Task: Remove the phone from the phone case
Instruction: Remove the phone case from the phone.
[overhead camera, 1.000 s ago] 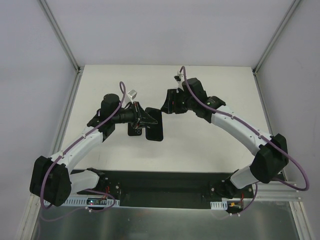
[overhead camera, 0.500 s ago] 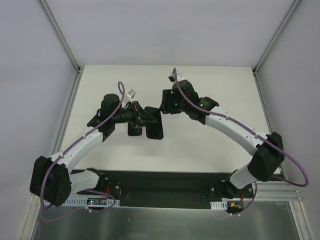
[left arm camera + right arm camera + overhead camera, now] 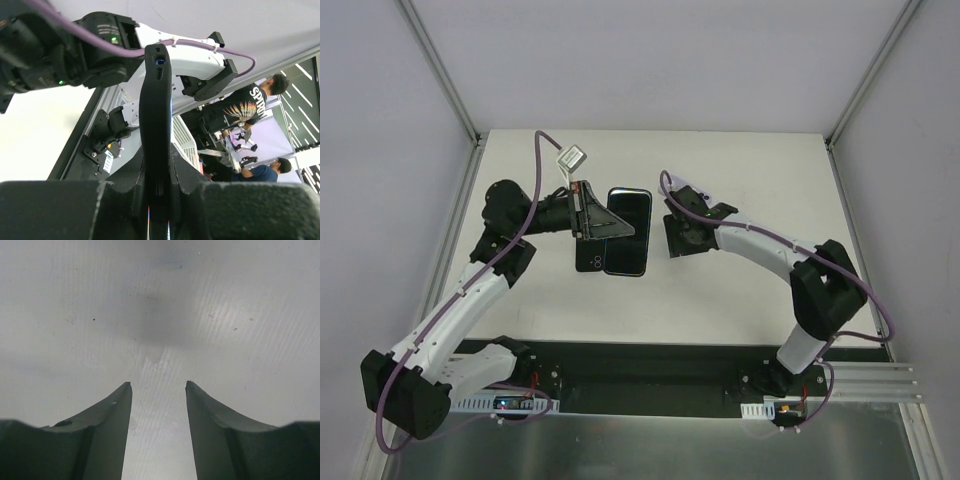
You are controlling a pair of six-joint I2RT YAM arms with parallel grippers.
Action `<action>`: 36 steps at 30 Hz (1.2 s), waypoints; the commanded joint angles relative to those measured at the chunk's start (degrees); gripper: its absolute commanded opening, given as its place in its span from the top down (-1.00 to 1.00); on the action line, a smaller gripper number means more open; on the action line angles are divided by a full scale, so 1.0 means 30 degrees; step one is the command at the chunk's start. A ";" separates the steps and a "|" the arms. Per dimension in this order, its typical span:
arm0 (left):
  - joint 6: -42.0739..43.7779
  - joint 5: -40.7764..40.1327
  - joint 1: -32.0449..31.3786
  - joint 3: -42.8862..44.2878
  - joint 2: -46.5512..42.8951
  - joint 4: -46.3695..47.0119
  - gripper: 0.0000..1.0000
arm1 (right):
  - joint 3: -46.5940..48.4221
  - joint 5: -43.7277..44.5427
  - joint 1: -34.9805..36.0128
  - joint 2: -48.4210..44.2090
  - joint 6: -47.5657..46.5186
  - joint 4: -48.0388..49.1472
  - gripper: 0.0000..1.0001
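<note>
My left gripper (image 3: 603, 228) is shut on the long edge of the phone (image 3: 628, 232), a dark slab with a bluish rim, and holds it above the table with its glossy face up. I cannot tell whether it sits in a case. In the left wrist view the phone (image 3: 156, 105) stands edge-on between the fingers of the left gripper (image 3: 159, 167). My right gripper (image 3: 678, 236) is open and empty to the right of the phone and apart from it. It points down at the bare table, and the right wrist view (image 3: 157, 386) shows this too.
A small dark flat piece with pale marks (image 3: 588, 259) lies on the white table (image 3: 740, 180) under the phone's left edge; I cannot tell what it is. Grey walls and metal rails (image 3: 450, 95) bound the table. The black base plate (image 3: 640, 375) is along the near edge.
My left arm has raised the phone and swung it toward the far side. My right gripper has drawn away from the phone to the right and turned down toward the table.
</note>
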 commanded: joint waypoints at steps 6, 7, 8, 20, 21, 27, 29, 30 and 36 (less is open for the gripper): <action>0.0222 0.0626 0.0027 0.0183 0.0368 0.1293 1.00 | -0.1315 -0.5414 -0.2477 -0.4537 0.1363 0.1818 -0.02; 0.0222 0.0655 0.0027 0.0125 0.0340 0.1380 1.00 | -0.1402 -0.6259 -0.2682 -0.4918 0.1539 0.2022 -0.01; 0.0280 0.0772 0.0027 0.0095 0.0368 0.1526 1.00 | -0.1432 -0.6790 -0.3090 -0.5763 0.1686 0.2256 -0.02; 0.2039 0.3320 -0.0002 -0.1046 0.1422 0.3897 1.00 | 0.1320 -1.1099 -0.5173 -1.0076 0.3854 0.3312 -0.27; 0.1923 0.3467 -0.0003 -0.1106 0.1626 0.4306 1.00 | 0.1408 -1.1363 -0.5203 -1.0165 0.4029 0.3487 -0.29; 0.2127 0.4112 -0.0003 -0.1136 0.2096 0.5628 1.00 | -0.0225 -1.4350 -0.5730 -1.0605 0.6400 0.6092 -0.26; 0.2097 0.4142 -0.0003 -0.0990 0.2156 0.5716 1.00 | -0.0669 -1.5084 -0.5789 -1.0809 0.6929 0.7178 -0.26; 0.2068 0.4142 -0.0032 -0.0960 0.2214 0.5775 1.00 | -0.0845 -1.5086 -0.5818 -1.0868 0.7047 0.7209 -0.25; 0.2010 0.4230 -0.0003 -0.0814 0.2419 0.5775 1.00 | -0.1081 -1.5789 -0.5615 -1.1425 0.6873 0.7503 -0.24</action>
